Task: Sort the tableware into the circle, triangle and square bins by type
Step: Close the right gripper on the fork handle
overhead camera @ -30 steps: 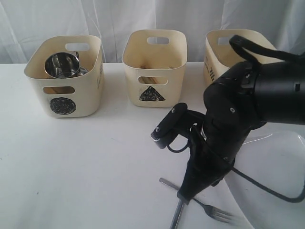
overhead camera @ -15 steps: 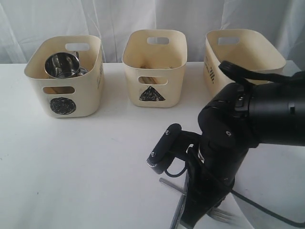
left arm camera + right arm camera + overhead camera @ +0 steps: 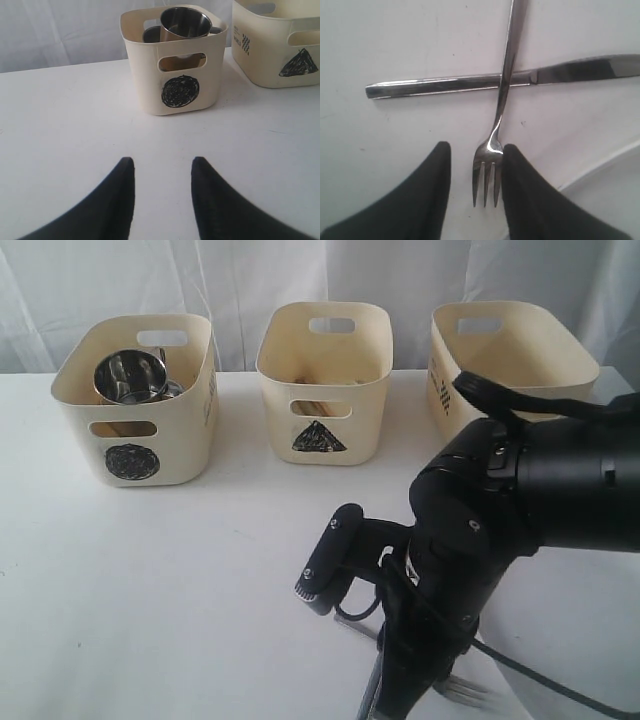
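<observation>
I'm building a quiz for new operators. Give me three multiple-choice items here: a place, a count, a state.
1. The circle bin, holding the steel mug, stands in the exterior view: A left; B middle; C right.
2. Bins in that view: A two; B three; C four.
3. The fork and the knife lie: A parallel, apart; B stacked in a bin; C crossed.
Key: A, it is leftmost; B, the triangle bin and a third bin stand beside it; C, the fork's handle passes over the knife.

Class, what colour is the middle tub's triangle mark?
The triangle mark is black; the exterior view shows it best.
</observation>
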`<state>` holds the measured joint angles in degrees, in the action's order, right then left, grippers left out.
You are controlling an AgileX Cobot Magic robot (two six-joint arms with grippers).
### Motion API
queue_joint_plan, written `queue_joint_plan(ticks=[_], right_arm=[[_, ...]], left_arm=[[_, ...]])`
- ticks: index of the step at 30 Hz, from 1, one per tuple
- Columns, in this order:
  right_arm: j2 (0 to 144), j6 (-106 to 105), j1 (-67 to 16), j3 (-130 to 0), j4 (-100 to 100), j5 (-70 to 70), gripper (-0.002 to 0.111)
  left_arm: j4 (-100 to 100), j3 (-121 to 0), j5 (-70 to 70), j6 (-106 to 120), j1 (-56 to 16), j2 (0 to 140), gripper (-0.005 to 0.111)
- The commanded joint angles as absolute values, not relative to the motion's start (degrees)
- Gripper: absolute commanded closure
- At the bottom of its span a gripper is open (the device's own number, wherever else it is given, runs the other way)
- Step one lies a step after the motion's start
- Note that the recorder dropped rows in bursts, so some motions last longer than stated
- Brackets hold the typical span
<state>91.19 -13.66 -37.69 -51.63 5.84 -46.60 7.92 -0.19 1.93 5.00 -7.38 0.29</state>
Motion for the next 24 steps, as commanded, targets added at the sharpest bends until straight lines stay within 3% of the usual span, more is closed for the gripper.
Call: queue_joint_plan(ticks=[1,24], right_arm=[[91.06,-14.42,-37.79,-50.26,5.30,-44.98,0.075],[91.52,-16.49,-34.75,-46.55,5.56,-35.58,0.075]], left_arm=[[8.07,0.00,1.58,4.92,-7.32,0.00,0.064],[8.07,0.00,1.58,4.92,-7.32,0.00,0.064]])
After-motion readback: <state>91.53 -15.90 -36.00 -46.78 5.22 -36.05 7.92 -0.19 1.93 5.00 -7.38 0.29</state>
